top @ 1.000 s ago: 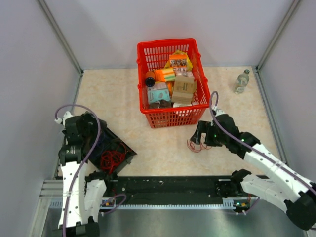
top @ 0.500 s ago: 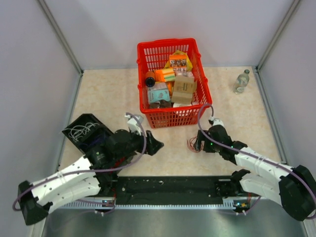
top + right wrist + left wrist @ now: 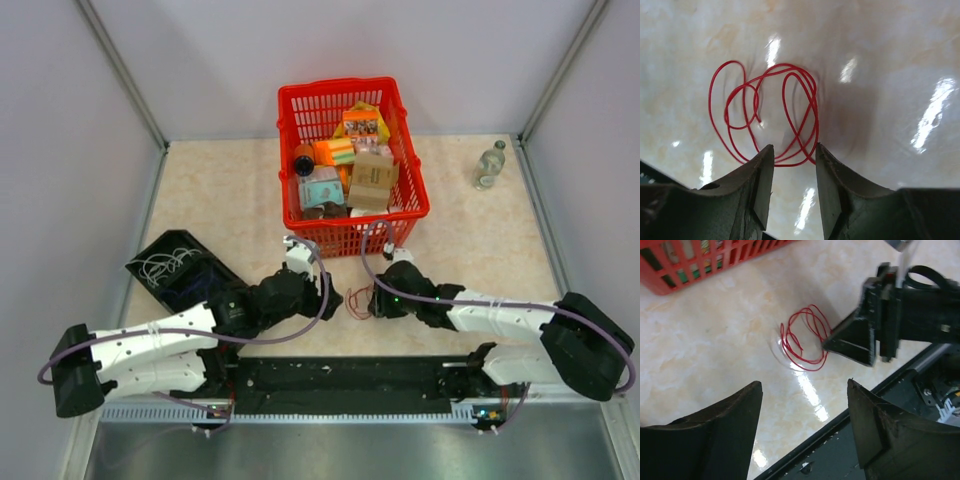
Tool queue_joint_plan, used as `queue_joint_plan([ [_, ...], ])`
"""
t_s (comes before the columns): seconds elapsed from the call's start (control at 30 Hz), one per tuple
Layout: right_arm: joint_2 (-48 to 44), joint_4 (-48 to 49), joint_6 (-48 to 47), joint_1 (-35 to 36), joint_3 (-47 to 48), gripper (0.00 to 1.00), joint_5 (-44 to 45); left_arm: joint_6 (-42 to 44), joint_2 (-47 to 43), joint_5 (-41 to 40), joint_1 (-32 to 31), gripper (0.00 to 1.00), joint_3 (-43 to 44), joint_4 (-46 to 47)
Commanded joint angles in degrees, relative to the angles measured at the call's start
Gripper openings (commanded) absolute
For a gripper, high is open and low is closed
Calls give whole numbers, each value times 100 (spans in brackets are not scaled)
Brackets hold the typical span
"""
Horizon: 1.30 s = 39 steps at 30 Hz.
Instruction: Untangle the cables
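Okay, over the last second I swung the left pincer in from the side, jaws wide, facing the cables on the counter; right pincer narrowed astride their near loops, not yet clamped. Pull-apart looked next.

The cables sit in a pretty tight slot: left pincer near them on one side with its fingers spread wide, right pincer on the other, its fingers straddling the loops' edge with only a narrow gap. Red basket walls off the far side close by, and a black rail runs along the near side. Plenty of bare tabletop far left and out right toward the bottle. Black tray eats up the near-left corner.
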Motion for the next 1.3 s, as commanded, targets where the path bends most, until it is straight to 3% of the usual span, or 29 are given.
queue_joint_plan([
  [0.0, -714, -303, 450, 153, 201, 40, -323, -33, 177, -260, -4, 76, 180, -277],
  [0.13, -1936, -1162, 458, -137, 553, 46, -253, -93, 1018, -82, -22, 89, 618, -810],
  [0.27, -2815, -2903, 749, -857, 1036, 75, 369, -268, 2222, -370, -293, 98, 1549, -1418],
  [0.3, -3044, -3219, 749, -954, 1124, 77, 624, -356, 2582, -537, -346, 98, 1760, -1585],
  [0.43, -4168, -3679, 670, -1017, 1335, 78, 1267, -874, 3927, -942, -417, 98, 2841, -2401],
  [0.6, -4971, -3802, 653, -1017, 1371, 77, 1444, -1192, 5291, -1145, -435, 98, 4160, -3378],
  [0.77, -5033, -3951, 644, -1017, 1318, 76, 1312, -1042, 5486, -540, -426, 98, 3943, -2791],
  [0.93, -5041, -3961, 679, -1017, 1274, 76, 1224, -1043, 5785, -372, -347, 97, 3995, -2887],
  [0.97, -5033, -3961, 670, -1017, 1265, 75, 1233, -1034, 5811, -319, -347, 92, 3986, -2861],
  [1.2, -4962, -3961, 661, -1017, 1265, 75, 1259, -1288, 5295, -933, -356, 32, 3601, -3317],
  [1.27, -4954, -3952, 661, -1017, 1265, 75, 1259, -1411, 4803, -1275, -347, 0, 3407, -3597],
])
